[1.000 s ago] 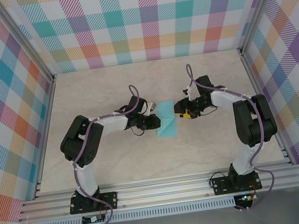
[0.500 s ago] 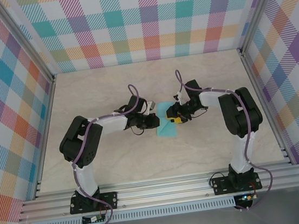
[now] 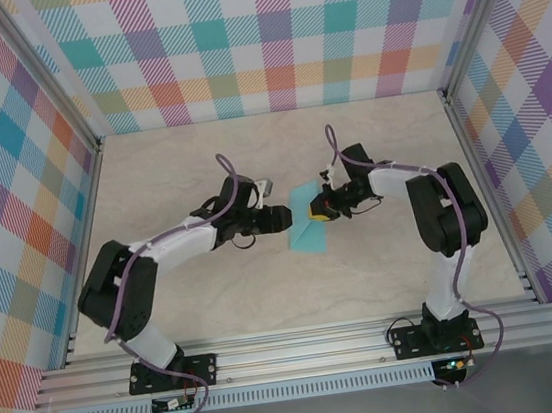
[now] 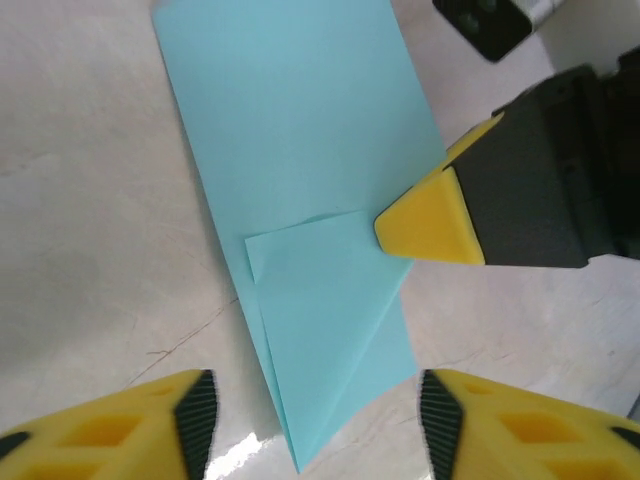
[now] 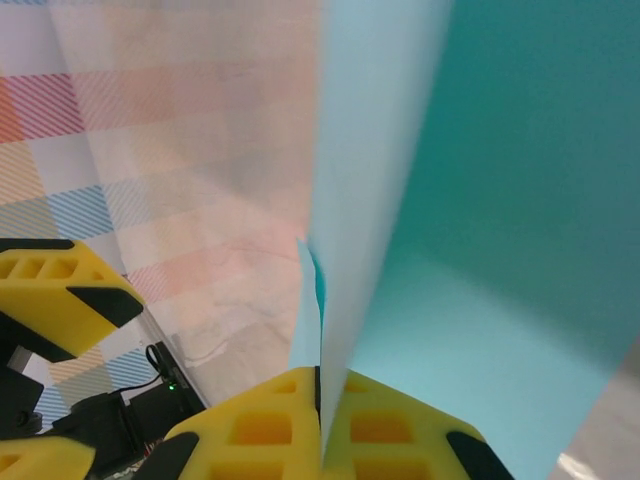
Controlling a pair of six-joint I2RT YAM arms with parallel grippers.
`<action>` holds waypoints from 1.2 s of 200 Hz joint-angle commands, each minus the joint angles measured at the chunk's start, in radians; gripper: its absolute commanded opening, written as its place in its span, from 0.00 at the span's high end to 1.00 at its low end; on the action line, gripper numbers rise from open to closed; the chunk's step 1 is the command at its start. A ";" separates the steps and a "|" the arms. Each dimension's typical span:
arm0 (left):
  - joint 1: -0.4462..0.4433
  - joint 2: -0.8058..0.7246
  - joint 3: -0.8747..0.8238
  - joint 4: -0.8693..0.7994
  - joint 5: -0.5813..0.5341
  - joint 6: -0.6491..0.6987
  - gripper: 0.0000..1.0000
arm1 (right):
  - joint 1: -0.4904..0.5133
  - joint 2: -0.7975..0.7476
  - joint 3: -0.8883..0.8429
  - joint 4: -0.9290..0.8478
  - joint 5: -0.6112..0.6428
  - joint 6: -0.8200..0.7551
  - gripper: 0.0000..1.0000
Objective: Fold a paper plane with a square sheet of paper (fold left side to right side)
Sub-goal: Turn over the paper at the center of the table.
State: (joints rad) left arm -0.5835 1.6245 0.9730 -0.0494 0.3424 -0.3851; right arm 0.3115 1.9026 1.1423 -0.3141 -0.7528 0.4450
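My left claw (image 4: pixel 310 425), black with yellow fingertips, hangs wide open just above the pale marbled tabletop (image 3: pixel 216 294). It grips nothing, and the near point of the paper lies between its fingers. In the overhead view my left claw (image 3: pixel 282 217) sits just beside the left edge of the turquoise-blue paper sheet (image 3: pixel 308 235).

That thin sheet (image 4: pixel 300 130) lies at the middle of the tabletop, between my two arms. It is a long strip, with a triangular flap creased over its near end.

My right claw (image 5: pixel 320 440), of the same make, is clamped tight on the sheet's right edge. The paper (image 5: pixel 490 200) runs straight out from between its yellow fingers. From my left wrist I see its tip (image 4: pixel 425 222) right at that edge, beside the flap's corner. I cannot tell whether the edge is off the surface.

The trouble I foresee:
- **Sliding:** nothing pins the left side. If my right claw pulls or lifts, I judge that the whole sheet may slide or swing instead of hinging, and the next crease would land crooked.
- **Damage:** a pinch on one edge of paper this thin could buckle or tear it.
- **Flap:** it could spring open.
- **Collision:** my claws are close together, so closing in carelessly could knock them together or scuff the sheet askew.
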 commanded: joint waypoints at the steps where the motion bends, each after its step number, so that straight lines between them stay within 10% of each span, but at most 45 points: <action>1: 0.013 -0.170 -0.042 0.024 -0.093 -0.037 0.29 | -0.019 -0.141 0.002 0.064 -0.038 -0.035 1.00; 36: 0.020 -0.393 -0.082 0.060 -0.133 -0.088 0.00 | -0.056 -0.307 0.025 0.142 -0.136 -0.033 1.00; 116: 0.040 -0.456 -0.005 0.365 0.185 -0.305 0.00 | -0.038 -0.457 0.181 0.360 -0.377 0.121 1.00; 168: 0.039 -0.389 0.020 0.545 0.275 -0.428 0.13 | 0.019 -0.484 0.223 0.389 -0.406 0.159 1.00; 240: 0.039 -0.387 -0.015 0.639 0.269 -0.494 0.62 | 0.022 -0.505 0.197 0.408 -0.375 0.188 0.99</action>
State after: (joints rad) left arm -0.5537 1.2488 0.9657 0.5076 0.5945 -0.8551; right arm 0.3321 1.4277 1.3308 0.0570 -1.1191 0.6254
